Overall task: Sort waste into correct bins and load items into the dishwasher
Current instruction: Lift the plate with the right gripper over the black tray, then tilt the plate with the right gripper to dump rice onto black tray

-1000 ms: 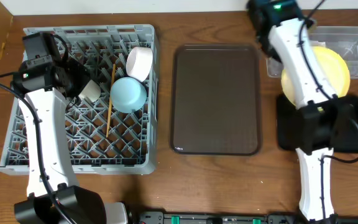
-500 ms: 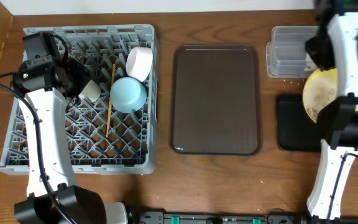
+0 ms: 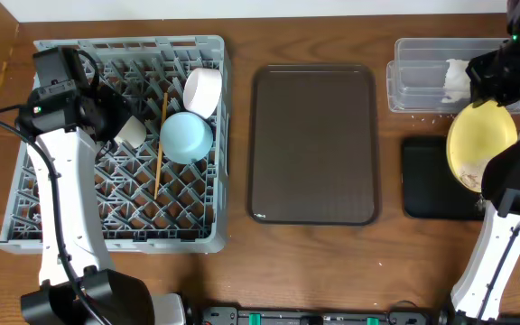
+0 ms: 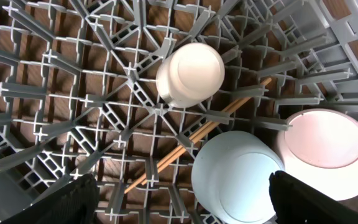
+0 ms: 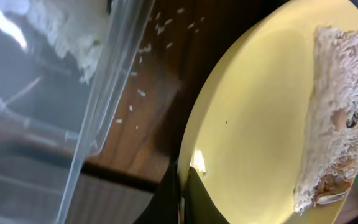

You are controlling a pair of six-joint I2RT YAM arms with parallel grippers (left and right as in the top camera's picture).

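The right fingers (image 5: 166, 205) pinch the rim of the yellow plate (image 3: 479, 144), tilted at the frame's right between clear tub (image 3: 418, 77) and black tray (image 3: 422, 185); the left fingers (image 4: 73, 199) hang spread above the rack (image 3: 61, 226). Caked rice (image 5: 337, 118) should need a steeper tip, squarely over a bin, not the counter (image 3: 332, 271)

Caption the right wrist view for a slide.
Right gripper holds the yellow plate tilted beside the clear tub, a slab of rice clinging to it, stray grains on the table.
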